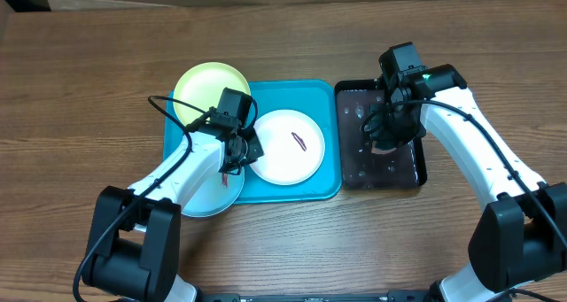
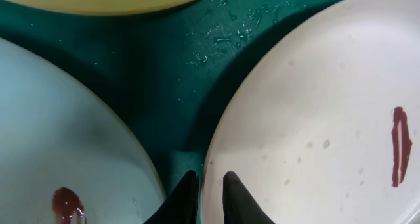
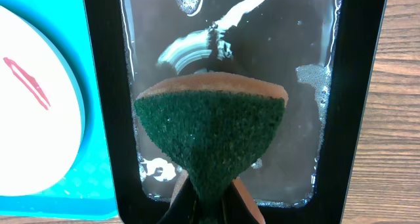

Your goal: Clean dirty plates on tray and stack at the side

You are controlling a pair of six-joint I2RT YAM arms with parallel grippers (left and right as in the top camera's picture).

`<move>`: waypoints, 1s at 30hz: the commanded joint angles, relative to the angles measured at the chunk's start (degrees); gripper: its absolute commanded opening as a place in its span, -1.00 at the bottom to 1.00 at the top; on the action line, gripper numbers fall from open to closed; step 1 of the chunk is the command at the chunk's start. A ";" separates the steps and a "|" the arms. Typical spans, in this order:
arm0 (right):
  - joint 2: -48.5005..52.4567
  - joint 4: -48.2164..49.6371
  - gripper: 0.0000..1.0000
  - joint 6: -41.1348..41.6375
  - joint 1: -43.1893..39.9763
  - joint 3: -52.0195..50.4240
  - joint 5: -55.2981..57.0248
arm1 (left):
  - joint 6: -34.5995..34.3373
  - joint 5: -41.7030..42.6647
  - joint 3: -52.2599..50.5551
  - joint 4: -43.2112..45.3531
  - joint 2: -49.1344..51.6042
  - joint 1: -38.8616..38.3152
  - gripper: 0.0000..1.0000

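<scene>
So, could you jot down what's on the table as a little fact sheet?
Turquoise tray: carries yellow plate, white plate, light blue plate
Smears: reddish, on white and light blue
Left fingers: astride white plate's rim
Right fingers: clamped on green sponge
Black tray: soapy water, under sponge

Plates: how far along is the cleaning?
Nothing looks finished: the white plate and light blue plate show red smears, and no stack stands beside the tray. Right now: the left jaws straddle the white plate's rim, the right jaws hold a green sponge over the black tray. Left: wiping and stacking all three.
</scene>
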 commanded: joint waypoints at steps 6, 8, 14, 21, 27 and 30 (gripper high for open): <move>-1.01 0.35 -0.92 -0.02 0.28 0.37 0.55 | -0.13 -3.93 -0.61 0.24 0.96 -2.08 -0.67; -1.01 0.37 -0.92 -0.02 0.28 0.37 0.55 | -0.15 -3.93 -0.61 0.24 0.96 -2.27 -0.68; -1.01 0.48 -0.92 -0.02 0.28 0.37 0.52 | -0.13 -3.96 -0.61 0.17 0.96 -2.27 -0.67; -1.01 0.52 -0.92 -0.02 0.28 0.37 0.52 | -0.13 -3.96 -0.63 -0.13 0.96 -2.27 -0.67; -1.01 0.52 -0.92 0.00 0.28 0.37 0.52 | -0.15 -4.11 -1.22 0.57 0.96 -2.27 -0.67; -1.01 0.52 -0.92 -0.02 0.28 0.37 0.52 | -0.15 -4.11 -1.31 0.70 0.96 -2.25 -0.66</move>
